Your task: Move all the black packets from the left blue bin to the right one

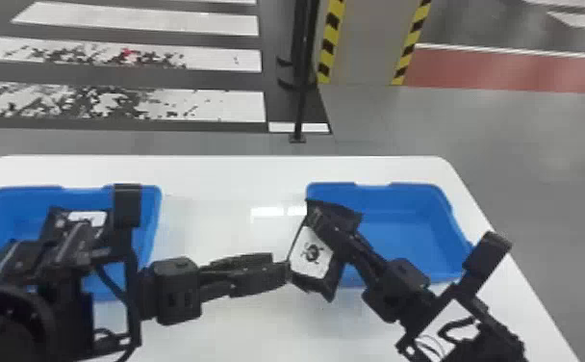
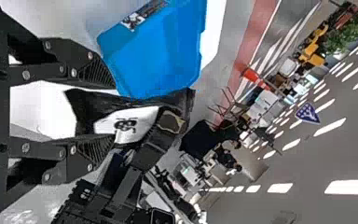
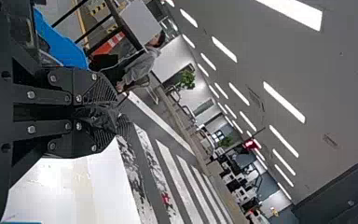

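With right pincer (image 3: 117,113), clamps packet (image 1: 311,255) near its far end, just by the 9 o'clock side of right bin (image 1: 416,233). Runs lengthwise from about 1 to 7 o'clock. From left pincer (image 2: 115,112), lies at roughly 2 o'clock, right by the tips. With left pincer, gapes, fingers apart; touching or not, can't say. Is nearer with right pincer, angled in from 4 o'clock. Seems to call for backing left pincer off towards 9, then swinging right pincer towards 3 and letting go over right bin. In left bin (image 1: 31,190), has another packet (image 1: 87,219) waiting.
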You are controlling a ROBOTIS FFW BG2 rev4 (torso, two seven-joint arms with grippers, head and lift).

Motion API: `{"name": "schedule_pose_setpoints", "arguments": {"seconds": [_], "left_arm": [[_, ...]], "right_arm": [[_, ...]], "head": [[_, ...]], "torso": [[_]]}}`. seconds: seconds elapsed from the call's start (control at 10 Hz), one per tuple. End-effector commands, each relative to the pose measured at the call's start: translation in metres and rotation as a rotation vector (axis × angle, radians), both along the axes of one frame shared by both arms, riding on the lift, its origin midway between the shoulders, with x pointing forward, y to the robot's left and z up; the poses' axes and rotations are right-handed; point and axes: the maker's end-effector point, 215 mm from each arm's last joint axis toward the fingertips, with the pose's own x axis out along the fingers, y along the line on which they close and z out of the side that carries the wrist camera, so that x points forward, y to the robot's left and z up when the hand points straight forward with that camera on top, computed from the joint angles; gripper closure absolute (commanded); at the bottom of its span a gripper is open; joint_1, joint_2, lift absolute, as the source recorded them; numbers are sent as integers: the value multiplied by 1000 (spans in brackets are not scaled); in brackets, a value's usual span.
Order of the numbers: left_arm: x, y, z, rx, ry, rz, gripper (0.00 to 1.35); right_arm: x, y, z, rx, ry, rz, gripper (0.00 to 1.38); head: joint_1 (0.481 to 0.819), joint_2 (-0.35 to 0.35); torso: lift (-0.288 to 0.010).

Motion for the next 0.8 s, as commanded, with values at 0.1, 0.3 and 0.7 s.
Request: {"name": "schedule_pose_setpoints", "arguments": {"seconds": [0.1,0.3,0.7], "left_arm": [[0,27,7,-36,-20,77,139],[4,57,8,-16,-38,144,151],[17,86,11,5,-66,209,153]], "right_arm": [[44,-35,-13,-57,-1,-37,1219],[91,-85,-60,-106,77,-99,1213],[138,-195,-103,-249,172,-295,949]], "head": [[695,-133],[695,-133],[695,-217]], "torso": [[-139],[-139],[-139]]}}
